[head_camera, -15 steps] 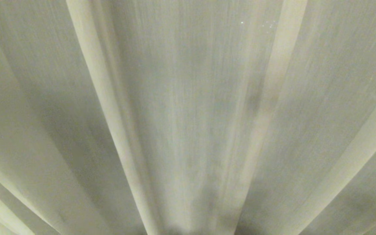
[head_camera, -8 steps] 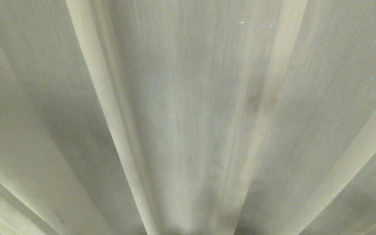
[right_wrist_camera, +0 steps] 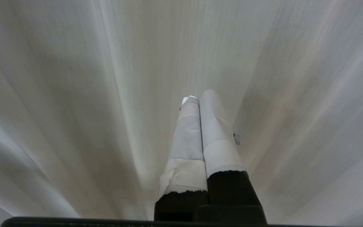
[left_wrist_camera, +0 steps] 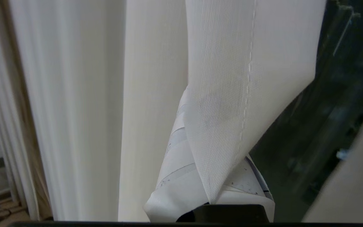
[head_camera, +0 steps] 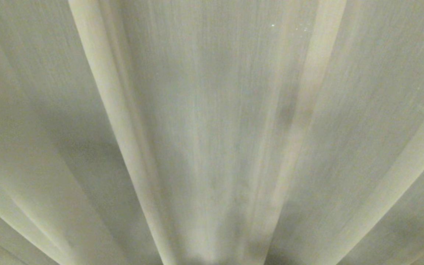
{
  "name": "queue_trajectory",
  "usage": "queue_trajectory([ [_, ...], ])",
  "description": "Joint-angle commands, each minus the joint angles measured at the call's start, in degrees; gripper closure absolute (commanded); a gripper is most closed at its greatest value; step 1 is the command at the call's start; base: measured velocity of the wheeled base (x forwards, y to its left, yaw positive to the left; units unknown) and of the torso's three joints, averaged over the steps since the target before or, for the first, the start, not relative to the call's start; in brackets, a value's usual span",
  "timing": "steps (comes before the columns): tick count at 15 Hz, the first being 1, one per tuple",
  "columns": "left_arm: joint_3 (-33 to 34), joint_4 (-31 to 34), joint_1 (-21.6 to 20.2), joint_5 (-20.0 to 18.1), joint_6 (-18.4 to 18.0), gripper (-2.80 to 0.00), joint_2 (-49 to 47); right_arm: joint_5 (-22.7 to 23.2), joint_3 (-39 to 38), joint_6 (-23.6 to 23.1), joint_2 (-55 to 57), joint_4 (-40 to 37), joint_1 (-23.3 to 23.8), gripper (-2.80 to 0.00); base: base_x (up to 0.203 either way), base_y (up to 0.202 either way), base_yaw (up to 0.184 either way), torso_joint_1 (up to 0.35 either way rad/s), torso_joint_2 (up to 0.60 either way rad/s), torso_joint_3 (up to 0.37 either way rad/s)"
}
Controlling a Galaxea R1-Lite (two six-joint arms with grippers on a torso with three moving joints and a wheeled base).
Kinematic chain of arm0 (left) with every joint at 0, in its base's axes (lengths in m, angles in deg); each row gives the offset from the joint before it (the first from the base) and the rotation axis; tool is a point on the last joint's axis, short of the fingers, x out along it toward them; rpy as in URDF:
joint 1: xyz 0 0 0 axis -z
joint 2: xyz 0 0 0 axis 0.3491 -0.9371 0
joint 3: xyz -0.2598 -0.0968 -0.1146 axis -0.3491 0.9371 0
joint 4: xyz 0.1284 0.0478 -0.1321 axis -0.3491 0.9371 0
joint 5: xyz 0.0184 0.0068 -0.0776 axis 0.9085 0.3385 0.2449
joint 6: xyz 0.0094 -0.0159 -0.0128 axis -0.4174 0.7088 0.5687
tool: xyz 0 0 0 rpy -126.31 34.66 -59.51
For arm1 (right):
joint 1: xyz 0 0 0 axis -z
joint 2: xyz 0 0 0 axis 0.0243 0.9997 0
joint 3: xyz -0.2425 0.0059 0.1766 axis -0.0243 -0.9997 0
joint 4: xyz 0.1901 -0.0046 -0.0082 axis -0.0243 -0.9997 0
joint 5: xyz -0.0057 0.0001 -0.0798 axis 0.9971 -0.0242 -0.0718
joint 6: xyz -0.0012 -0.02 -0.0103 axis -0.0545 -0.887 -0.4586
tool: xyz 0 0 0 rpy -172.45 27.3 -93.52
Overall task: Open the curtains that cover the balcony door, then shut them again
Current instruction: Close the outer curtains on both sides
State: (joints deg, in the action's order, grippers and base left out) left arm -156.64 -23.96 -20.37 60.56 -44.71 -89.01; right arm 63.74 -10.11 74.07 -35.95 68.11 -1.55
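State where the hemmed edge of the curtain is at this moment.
In the left wrist view, the hemmed curtain edge is clamped in the left gripper, beside the dark balcony door.

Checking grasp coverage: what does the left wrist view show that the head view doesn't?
Left wrist only: the left gripper shut on a hemmed curtain edge, with the dark glass of the balcony door exposed beside it. Head only: unbroken pleats across the frame, no gripper, no glass. Both: the cream curtains, hanging in long vertical folds.
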Motion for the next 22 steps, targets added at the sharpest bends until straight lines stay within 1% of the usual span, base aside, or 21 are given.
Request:
queue_trajectory([
  [1, 2.15, -0.09, -1.01, 0.1, -0.03, 0.0, 6.24, 0.03, -0.01, -0.02, -0.02, -0.02, -0.02, 0.0, 0.0, 0.0, 0.0, 0.0, 0.0, 0.0],
  [4, 3.12, 1.4, -0.82, -0.41, -0.05, 0.0, 10.23, 0.03, -0.01, -0.11, -0.02, -0.02, -0.02, 0.0, 0.0, 0.0, 0.0, 0.0, 0.0, 0.0],
  [7, 2.75, 1.75, -0.57, -6.11, -0.05, 0.0, 12.57, 0.03, -0.01, -0.02, -0.02, -0.02, -0.02, 0.0, 0.0, 0.0, 0.0, 0.0, 0.0, 0.0],
  [8, 2.76, 1.81, -0.5, -8.4, -0.05, 0.0, 13.38, 0.03, -0.01, -0.02, -0.02, -0.02, -0.02, 0.0, 0.0, 0.0, 0.0, 0.0, 0.0, 0.0],
  [11, 2.37, 1.84, -0.5, -17.46, -0.05, 0.0, 15.05, 0.03, -0.01, -0.03, -0.02, -0.02, -0.02, 0.0, 0.0, 0.0, 0.0, 0.0, 0.0, 0.0],
  [12, 1.82, 1.84, -0.46, -19.44, -0.05, 0.0, 15.39, 0.03, -0.01, -0.04, -0.02, -0.02, -0.02, 0.0, 0.0, 0.0, 0.0, 0.0, 0.0, 0.0],
  [13, 1.15, 1.84, -0.08, -22.32, -0.05, 0.0, 15.64, 0.03, -0.01, -0.02, -0.02, -0.02, -0.02, 0.0, 0.0, 0.0, 0.0, 0.0, 0.0, 0.0],
  [16, 0.32, 1.78, 3.36, -30.45, -0.05, 0.0, 16.11, 0.03, -0.01, -0.02, -0.02, -0.02, -0.02, 0.0, 0.0, 0.0, 0.0, 0.0, 0.0, 0.0],
  [18, -2.3, 1.71, 5.45, -37.3, -0.05, 0.0, 15.07, 0.03, -0.01, -0.02, -0.02, -0.02, -0.02, 0.0, 0.0, 0.0, 0.0, 0.0, 0.0, 0.0],
  [21, -5.82, 1.72, 10.62, -43.46, 0.03, 0.0, 13.96, 0.03, -0.01, -0.02, -0.02, -0.02, -0.02, 0.0, 0.0, 0.0, 0.0, 0.0, 0.0, 0.0],
  [22, -6.55, 1.76, 12.29, -46.55, 0.04, 0.0, 13.81, 0.03, -0.01, -0.04, -0.02, -0.02, -0.02, 0.0, 0.0, 0.0, 0.0, 0.0, 0.0, 0.0],
])
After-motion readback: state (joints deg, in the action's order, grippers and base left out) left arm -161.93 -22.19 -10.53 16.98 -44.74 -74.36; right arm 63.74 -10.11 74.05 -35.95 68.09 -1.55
